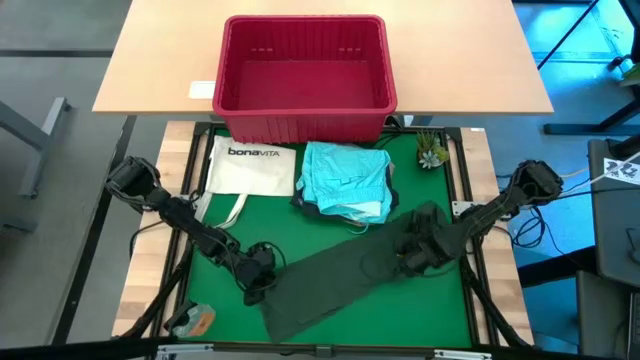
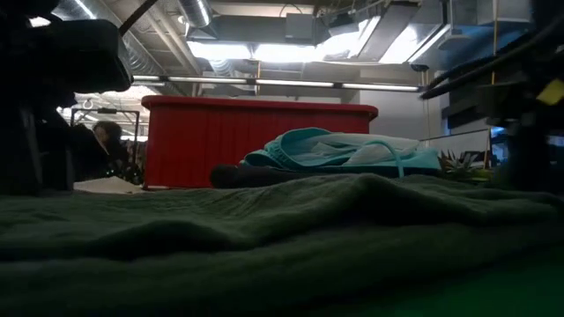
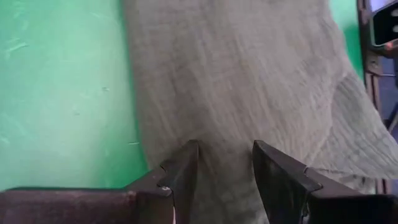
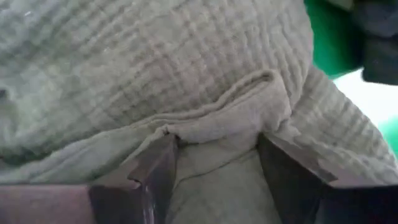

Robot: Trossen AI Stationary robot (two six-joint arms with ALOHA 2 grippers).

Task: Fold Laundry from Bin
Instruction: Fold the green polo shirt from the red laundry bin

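Note:
A dark green garment lies spread in a long slanting strip on the green mat, filling the foreground of the low view. My left gripper stands open over its near left end, by the cloth's long edge. My right gripper is open and points steeply down onto the far right end. A light turquoise garment rests on a dark one in front of the red bin. My left gripper has the green cloth showing between its fingers, which slant down from the table's left; whether the tips touch it, I cannot tell. My right gripper comes from above, one finger on either side of a raised fold of the green garment. The fingertips meet the cloth, which lies on the mat.
A white "bonaVITA" tote lies at the mat's far left. A small plant stands at the far right corner. A small orange and grey object sits at the near left corner. The bin stands on a wooden table beyond the mat.

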